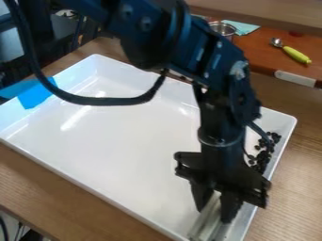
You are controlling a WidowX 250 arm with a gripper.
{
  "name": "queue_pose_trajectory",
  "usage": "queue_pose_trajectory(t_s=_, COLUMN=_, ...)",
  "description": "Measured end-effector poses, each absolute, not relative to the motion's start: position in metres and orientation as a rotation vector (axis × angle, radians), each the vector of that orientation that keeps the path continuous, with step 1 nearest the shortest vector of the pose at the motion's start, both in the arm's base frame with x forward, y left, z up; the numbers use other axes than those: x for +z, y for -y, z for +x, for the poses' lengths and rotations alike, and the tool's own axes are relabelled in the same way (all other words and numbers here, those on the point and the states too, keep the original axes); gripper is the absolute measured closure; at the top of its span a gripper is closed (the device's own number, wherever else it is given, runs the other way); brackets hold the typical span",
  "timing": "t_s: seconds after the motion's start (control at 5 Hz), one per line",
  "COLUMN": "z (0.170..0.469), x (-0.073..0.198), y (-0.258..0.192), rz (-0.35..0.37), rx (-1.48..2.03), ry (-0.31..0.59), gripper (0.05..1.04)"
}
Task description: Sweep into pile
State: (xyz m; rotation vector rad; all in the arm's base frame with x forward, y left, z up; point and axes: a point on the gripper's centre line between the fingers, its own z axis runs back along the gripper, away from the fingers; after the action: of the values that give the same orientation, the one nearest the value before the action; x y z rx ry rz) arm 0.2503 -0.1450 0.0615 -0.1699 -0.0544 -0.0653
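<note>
One black claw (214,214) hangs over the near right corner of the white tray (125,141), its fingers (231,207) parted just enough to grip a pale, ribbed strip (206,225) that slants down from between them. Many small dark beans (261,157) lie behind the claw, up and to the right in the view, loosely strung along the tray's right-hand wall. Well apart from the claw, blue tape (36,94) covers part of the far left rim, while a green-handled spoon (295,54) and a metal cup (222,29) sit farther back, beyond the tray.
</note>
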Motion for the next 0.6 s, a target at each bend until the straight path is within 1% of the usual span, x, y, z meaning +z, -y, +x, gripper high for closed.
queue_pose_trajectory(t_s=0.2, z=0.250, x=0.075, y=0.147, rz=-0.194, rx=-0.090, ry=0.086, gripper=0.711)
queue_pose_trajectory(t_s=0.4, z=0.254, x=0.114, y=0.121, rz=-0.260, rx=-0.082, ry=0.150, gripper=0.711)
queue_pose_trajectory(t_s=0.6, z=0.249, x=0.140, y=0.070, rz=-0.294, rx=-0.056, ry=0.147, gripper=0.711)
